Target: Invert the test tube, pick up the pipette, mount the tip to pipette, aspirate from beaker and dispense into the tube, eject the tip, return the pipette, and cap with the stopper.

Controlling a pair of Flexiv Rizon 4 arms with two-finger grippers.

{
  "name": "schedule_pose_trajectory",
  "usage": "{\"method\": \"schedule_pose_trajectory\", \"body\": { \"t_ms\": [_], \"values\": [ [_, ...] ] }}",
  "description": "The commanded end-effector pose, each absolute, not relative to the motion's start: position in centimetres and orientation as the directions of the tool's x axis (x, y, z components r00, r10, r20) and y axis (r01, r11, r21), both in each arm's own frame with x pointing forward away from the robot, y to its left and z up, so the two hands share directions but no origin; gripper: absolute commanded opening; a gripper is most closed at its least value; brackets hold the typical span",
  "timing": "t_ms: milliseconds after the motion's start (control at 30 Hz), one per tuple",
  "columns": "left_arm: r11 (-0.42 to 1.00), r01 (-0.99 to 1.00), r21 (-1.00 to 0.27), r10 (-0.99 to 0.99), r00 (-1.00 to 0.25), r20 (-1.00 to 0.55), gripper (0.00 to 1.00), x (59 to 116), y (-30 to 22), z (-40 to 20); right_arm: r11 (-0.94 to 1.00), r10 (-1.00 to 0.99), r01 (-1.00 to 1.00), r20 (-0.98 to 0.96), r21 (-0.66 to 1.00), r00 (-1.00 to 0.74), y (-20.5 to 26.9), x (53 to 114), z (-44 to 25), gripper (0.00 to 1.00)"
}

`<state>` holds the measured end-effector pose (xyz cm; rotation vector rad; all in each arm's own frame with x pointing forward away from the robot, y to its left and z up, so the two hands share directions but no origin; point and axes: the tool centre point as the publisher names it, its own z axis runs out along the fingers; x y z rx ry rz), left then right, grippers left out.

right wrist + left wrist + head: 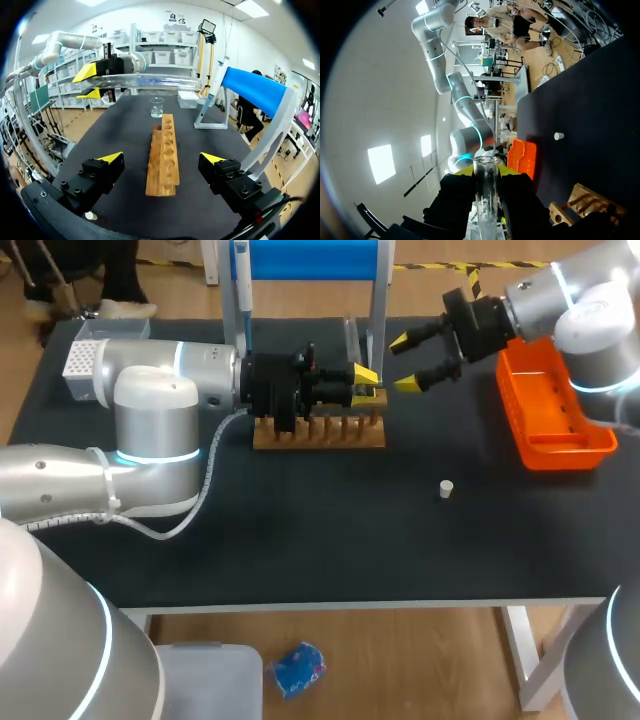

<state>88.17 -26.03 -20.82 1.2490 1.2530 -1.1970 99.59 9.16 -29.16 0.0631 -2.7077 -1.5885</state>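
One clear glass test tube held level in your left gripper, above the holed wooden rack; right gripper splayed wide.

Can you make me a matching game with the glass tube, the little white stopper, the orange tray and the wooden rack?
Things:
1. test tube
2. stopper
3. orange tray
4. wooden rack

Places:
A. alone on the bare table
B. under the held tube
C. between the left gripper's fingers
D. at the table's right side

Pairs: 1-C, 2-A, 3-D, 4-B.
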Motion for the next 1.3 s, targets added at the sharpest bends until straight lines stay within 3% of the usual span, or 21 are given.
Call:
{"method": "schedule_pose_trajectory", "body": {
  "t_ms": [33, 400, 667, 900, 1300],
  "values": [
    [-0.003, 1.000, -0.008, 0.052, -0.007, -0.999, 0.00, 88.1, -26.1, -20.8, 0.488, -0.062, -0.045, -0.017, 0.872, -0.998, 8.7, 99.5, -29.5, 1.00],
    [-0.003, 1.000, -0.008, 0.052, -0.007, -0.999, 0.00, 88.1, -26.1, -20.8, 0.496, -0.079, -0.054, -0.017, 0.866, -0.997, 8.7, 99.4, -29.7, 1.00],
    [0.050, 0.898, -0.436, 0.212, -0.436, -0.874, 0.00, 91.2, -25.3, -18.6, 0.496, -0.079, -0.054, -0.017, 0.866, -0.997, 8.7, 99.4, -29.7, 1.00],
    [-0.012, 0.729, -0.684, 0.215, -0.666, -0.714, 0.00, 93.4, -24.1, -17.3, 0.496, -0.079, -0.054, -0.017, 0.866, -0.997, 8.7, 99.4, -29.7, 1.00],
    [-0.007, 0.709, -0.705, 0.238, -0.684, -0.689, 0.00, 93.8, -23.9, -17.3, 0.496, -0.079, -0.054, -0.017, 0.866, -0.997, 8.7, 99.4, -29.7, 1.00]
  ]
}}
